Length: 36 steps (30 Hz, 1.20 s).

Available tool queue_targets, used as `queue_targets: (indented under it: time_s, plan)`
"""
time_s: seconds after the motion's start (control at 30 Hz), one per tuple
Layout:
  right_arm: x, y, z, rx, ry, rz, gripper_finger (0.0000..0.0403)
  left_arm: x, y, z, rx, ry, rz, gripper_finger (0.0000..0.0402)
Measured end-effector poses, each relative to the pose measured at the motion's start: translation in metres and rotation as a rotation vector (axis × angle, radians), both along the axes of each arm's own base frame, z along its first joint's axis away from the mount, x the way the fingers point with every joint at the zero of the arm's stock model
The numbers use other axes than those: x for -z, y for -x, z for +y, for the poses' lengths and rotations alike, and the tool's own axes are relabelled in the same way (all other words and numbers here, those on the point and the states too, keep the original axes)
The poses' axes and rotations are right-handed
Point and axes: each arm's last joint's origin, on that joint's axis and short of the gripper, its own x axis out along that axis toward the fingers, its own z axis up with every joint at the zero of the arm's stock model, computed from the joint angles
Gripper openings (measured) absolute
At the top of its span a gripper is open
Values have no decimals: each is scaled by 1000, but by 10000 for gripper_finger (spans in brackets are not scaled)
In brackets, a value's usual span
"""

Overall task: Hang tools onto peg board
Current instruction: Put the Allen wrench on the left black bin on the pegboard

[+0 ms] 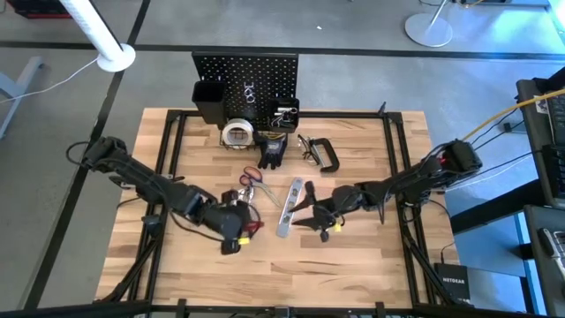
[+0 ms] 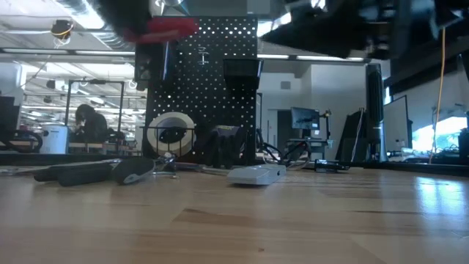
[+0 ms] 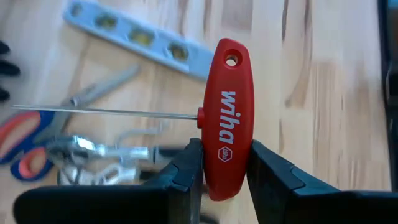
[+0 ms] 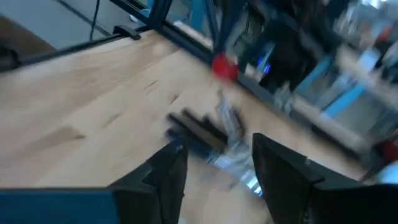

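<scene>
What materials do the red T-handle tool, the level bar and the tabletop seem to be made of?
T-handle tool: the handle looks like smooth, glossy red plastic with white printed lettering; its thin shaft looks like bare steel.
Level bar: probably aluminium, with a matte silver-grey surface and yellowish vial windows.
Tabletop: wood, with pale jointed strips and visible grain, apparently lightly finished.

Robotics lab or workshop in open-plan industrial space. Wooden butcher-block bench (image 1: 353, 265) in black metal frame, standing on grey concrete floor (image 1: 371, 35). Black peg board (image 1: 245, 71) upright at bench's far edge. Cables (image 1: 516, 106) trail off toward equipment beside bench's right edge. Low view beyond bench: ceiling strip lights (image 2: 44, 33), monitors (image 2: 304, 117) on desks, person (image 2: 91, 125) seated at workstation far off.
</scene>
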Motion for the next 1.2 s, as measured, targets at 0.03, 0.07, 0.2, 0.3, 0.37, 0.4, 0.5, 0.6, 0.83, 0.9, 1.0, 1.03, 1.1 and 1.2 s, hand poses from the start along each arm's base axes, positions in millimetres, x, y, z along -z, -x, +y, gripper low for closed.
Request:
queue_targets:
  time_s: [0.03, 0.07, 0.2, 0.3, 0.37, 0.4, 0.5, 0.6, 0.83, 0.9, 1.0, 1.03, 1.1, 1.2]
  plan:
    - [-4, -6, 2, -15, 55, -26, 186, -1, -4, 3, 0, 14, -20, 87]
    - [-6, -11, 3, -29, 112, -47, 188, -3, -7, 6, 5, 44, -33, 87]
    - [-15, -28, 8, -70, 283, -110, 189, -6, -17, 16, 13, 125, -68, 87]
    - [-19, -36, 10, -92, 365, -104, 183, -6, -19, 22, 10, 142, -61, 87]
    - [-20, -38, 10, -105, 396, -74, 177, -6, -20, 24, 9, 152, -60, 88]
    - [-21, -38, 10, -108, 403, -67, 175, -6, -21, 25, 6, 154, -60, 88]
    - [-26, -40, 11, -106, 404, -84, 168, -6, -22, 28, -3, 155, -62, 88]
    - [-28, -41, 11, -110, 425, -94, 161, -8, -24, 29, -4, 165, -90, 88]
    - [-20, -46, 12, -114, 472, -109, 148, -11, -28, 33, -6, 176, -128, 88]
    - [-18, -49, 13, -104, 470, -124, 144, -10, -29, 35, -9, 170, -124, 88]
    - [-15, -53, 14, -96, 469, -138, 137, -11, -29, 37, -12, 169, -128, 88]
    - [-14, -54, 14, -97, 469, -137, 135, -10, -29, 37, -11, 165, -125, 88]
    - [-14, -58, 15, -98, 469, -139, 132, -10, -29, 37, -9, 163, -126, 88]
    - [-15, -65, 17, -92, 468, -144, 127, -11, -30, 37, -9, 164, -131, 88]
